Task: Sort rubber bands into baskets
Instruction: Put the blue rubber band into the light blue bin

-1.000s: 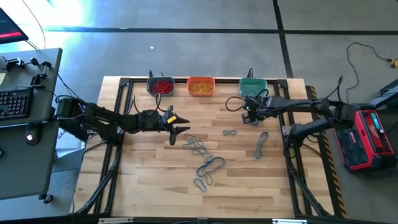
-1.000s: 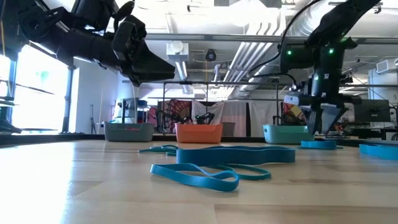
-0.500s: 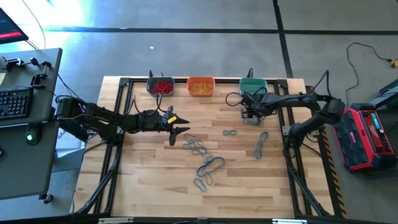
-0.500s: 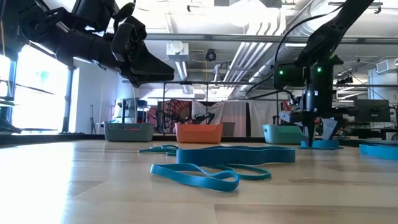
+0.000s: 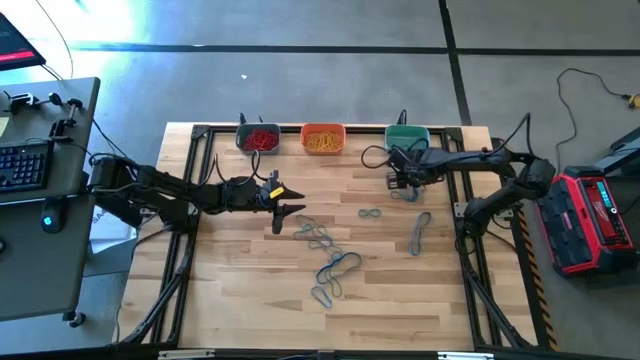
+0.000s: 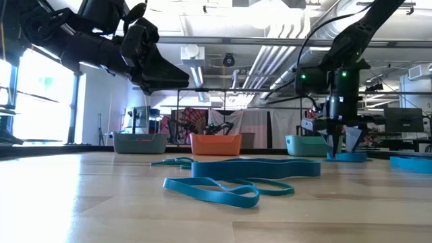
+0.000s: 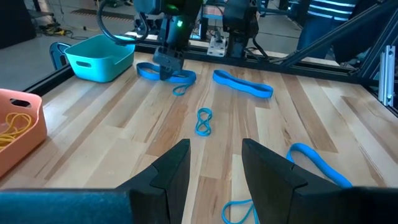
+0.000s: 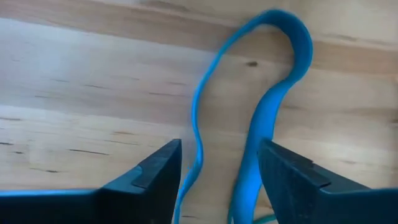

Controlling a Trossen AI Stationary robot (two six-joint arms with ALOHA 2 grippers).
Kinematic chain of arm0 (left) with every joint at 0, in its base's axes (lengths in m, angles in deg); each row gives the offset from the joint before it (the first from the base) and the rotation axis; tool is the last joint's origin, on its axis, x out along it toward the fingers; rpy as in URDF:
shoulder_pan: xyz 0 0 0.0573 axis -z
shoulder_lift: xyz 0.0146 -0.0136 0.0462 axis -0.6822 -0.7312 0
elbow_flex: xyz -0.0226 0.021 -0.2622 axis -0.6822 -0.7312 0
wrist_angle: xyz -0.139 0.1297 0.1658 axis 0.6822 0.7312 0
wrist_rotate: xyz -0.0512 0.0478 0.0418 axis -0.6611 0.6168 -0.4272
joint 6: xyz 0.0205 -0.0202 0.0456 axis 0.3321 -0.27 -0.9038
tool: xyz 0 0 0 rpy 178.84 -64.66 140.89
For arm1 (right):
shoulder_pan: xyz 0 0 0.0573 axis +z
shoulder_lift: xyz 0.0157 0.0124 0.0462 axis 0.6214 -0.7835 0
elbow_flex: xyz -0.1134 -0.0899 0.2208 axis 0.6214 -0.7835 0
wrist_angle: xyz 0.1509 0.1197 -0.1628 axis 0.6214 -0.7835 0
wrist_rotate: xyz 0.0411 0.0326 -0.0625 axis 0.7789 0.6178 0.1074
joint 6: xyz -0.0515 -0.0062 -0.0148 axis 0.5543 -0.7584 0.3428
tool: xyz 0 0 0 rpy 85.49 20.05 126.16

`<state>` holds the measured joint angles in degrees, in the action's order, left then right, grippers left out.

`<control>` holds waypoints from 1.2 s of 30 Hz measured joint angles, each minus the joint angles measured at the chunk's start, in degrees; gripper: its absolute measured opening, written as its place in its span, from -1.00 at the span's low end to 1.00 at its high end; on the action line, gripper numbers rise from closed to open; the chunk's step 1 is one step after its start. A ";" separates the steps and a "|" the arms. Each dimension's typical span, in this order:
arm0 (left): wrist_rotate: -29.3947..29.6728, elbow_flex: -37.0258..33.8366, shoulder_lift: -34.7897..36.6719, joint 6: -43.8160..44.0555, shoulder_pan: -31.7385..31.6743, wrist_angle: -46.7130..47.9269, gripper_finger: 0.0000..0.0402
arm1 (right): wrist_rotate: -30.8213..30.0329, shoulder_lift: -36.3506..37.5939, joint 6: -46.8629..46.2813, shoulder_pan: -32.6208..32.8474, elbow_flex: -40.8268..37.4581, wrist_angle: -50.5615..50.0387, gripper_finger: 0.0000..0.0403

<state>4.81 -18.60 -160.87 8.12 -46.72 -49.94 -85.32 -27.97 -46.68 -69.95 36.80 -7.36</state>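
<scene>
Right gripper (image 8: 214, 180), fingers spread, lowered over a blue rubber band (image 8: 273, 106) lying on the table (image 5: 240, 300) just in front of the teal basket (image 5: 407, 136); left gripper (image 5: 290, 207), fingers apart and empty, raised near the central heap of blue bands (image 5: 325, 255).

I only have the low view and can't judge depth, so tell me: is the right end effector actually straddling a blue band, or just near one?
Observer: Straddling. In its wrist view, the blue band lies flat on the wood between the open fingers of the right end effector.
Operator: Nearest basket?
Observer: From above, the teal-green basket, just beyond it at the far edge.
Operator: And the left arm?
Observer: The left end effector is open and empty, beside the tangle of blue bands mid-table.
</scene>
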 joint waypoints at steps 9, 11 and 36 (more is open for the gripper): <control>0.00 0.00 0.00 0.20 0.00 0.33 -0.31 | -1.37 0.07 0.35 0.86 3.33 -4.19 0.11; 0.00 0.00 0.00 0.20 0.00 0.45 -0.31 | -3.01 0.07 -0.49 0.39 3.33 -5.22 0.11; 0.00 0.00 0.00 0.15 0.13 1.49 -0.31 | -0.08 -0.45 -1.88 -1.35 3.33 -4.84 0.12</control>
<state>4.81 -18.60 -160.87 8.27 -46.59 -48.46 -85.40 -28.42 -48.57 -71.30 40.13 -12.20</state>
